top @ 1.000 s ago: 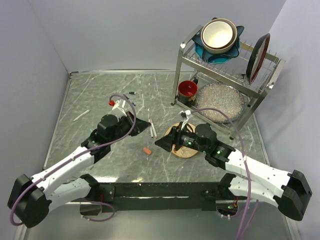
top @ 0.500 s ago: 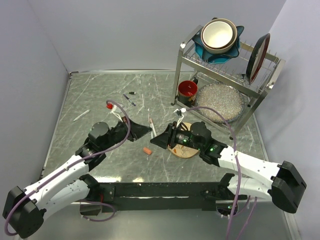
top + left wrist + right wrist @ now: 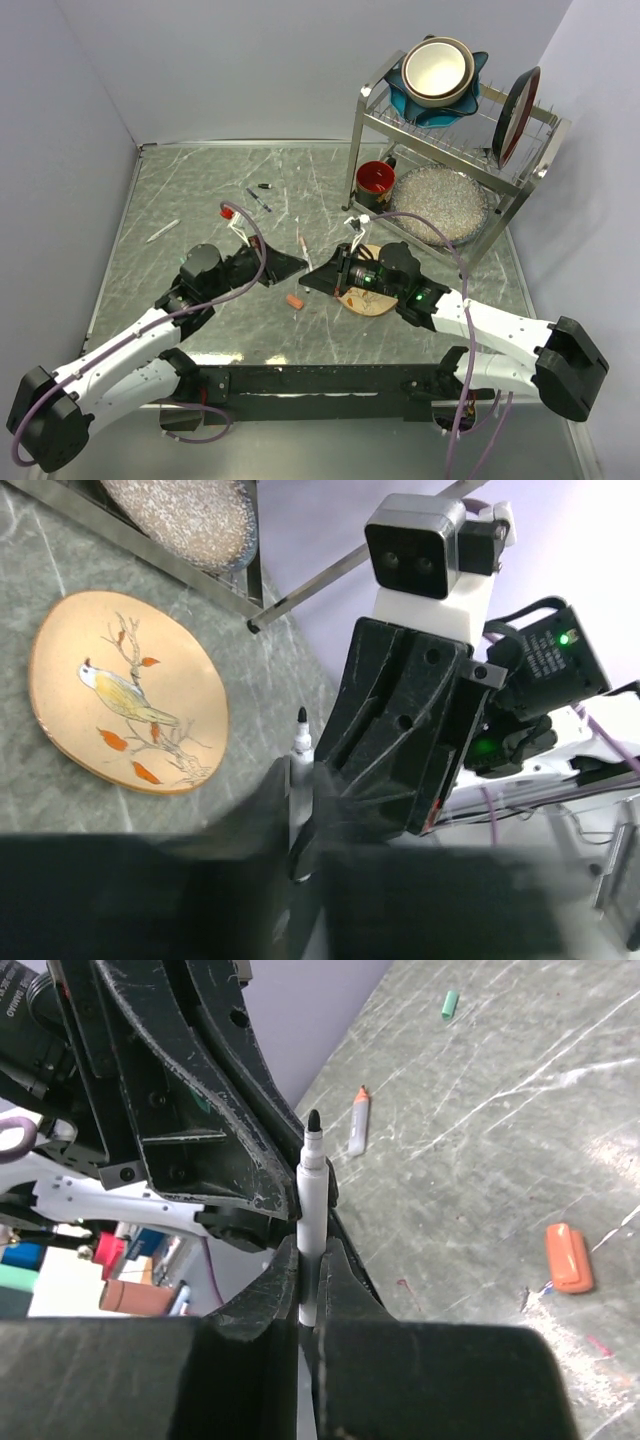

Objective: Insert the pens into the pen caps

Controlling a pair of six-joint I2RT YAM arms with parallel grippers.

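Note:
My left gripper (image 3: 298,266) and right gripper (image 3: 310,279) meet tip to tip at the table's middle. Both are shut on one white pen (image 3: 312,1185) with a black tip. The pen stands between the right fingers (image 3: 345,1280), and the left wrist view has it (image 3: 300,765) in my left gripper (image 3: 300,805). An orange pen cap (image 3: 294,301) lies just in front of the grippers, also seen in the right wrist view (image 3: 568,1257). Another white pen (image 3: 300,243) lies just behind them. A dark pen (image 3: 259,200) and a white pen (image 3: 163,231) lie farther left.
A round bird-painted coaster (image 3: 372,298) lies under the right wrist. The dish rack (image 3: 455,170), holding bowls and plates, and a red cup (image 3: 376,180) stand at the back right. A small dark cap (image 3: 264,186) and a green cap (image 3: 450,1003) lie on the table.
The right gripper has moved left to the left gripper and closed on the pen held there. The left arm has moved slightly toward the front, still shut.

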